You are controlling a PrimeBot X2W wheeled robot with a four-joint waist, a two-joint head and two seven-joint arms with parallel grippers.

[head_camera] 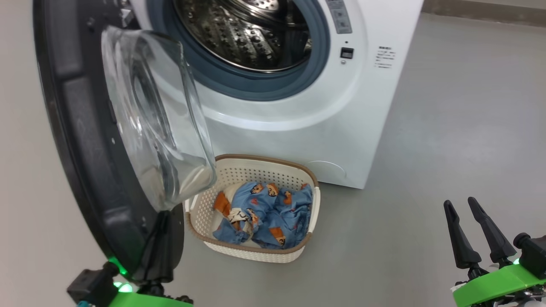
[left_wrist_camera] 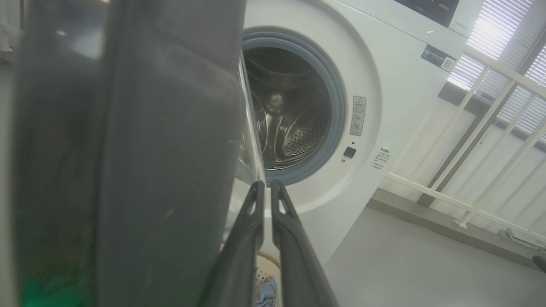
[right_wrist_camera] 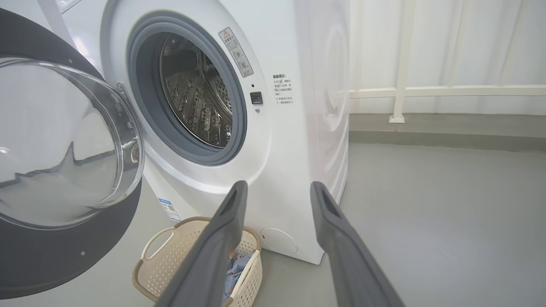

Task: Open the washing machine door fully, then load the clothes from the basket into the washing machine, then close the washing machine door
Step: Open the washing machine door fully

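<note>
The washing machine point(head_camera: 298, 128) stands at the top with its steel drum point(head_camera: 251, 34) showing. Its door point(head_camera: 85, 149) hangs open on the left, the glass bowl point(head_camera: 149, 128) bulging out over the basket point(head_camera: 264, 158). The basket sits on the floor in front of the machine and holds the blue bear-print clothes point(head_camera: 268, 209). My left gripper point(head_camera: 164, 217) is shut with nothing between its fingers and lies against the inner lower rim of the door point(left_wrist_camera: 128, 149); its fingertips point(left_wrist_camera: 258, 187) are pressed together. My right gripper point(head_camera: 458, 202) is open and empty at the lower right, well clear of the basket point(right_wrist_camera: 158, 273).
Open grey floor point(head_camera: 448, 128) stretches to the right of the machine. A white railing point(right_wrist_camera: 426, 91) and a low grey step point(right_wrist_camera: 448, 128) run along the wall behind it. The open door overhangs the basket's left end.
</note>
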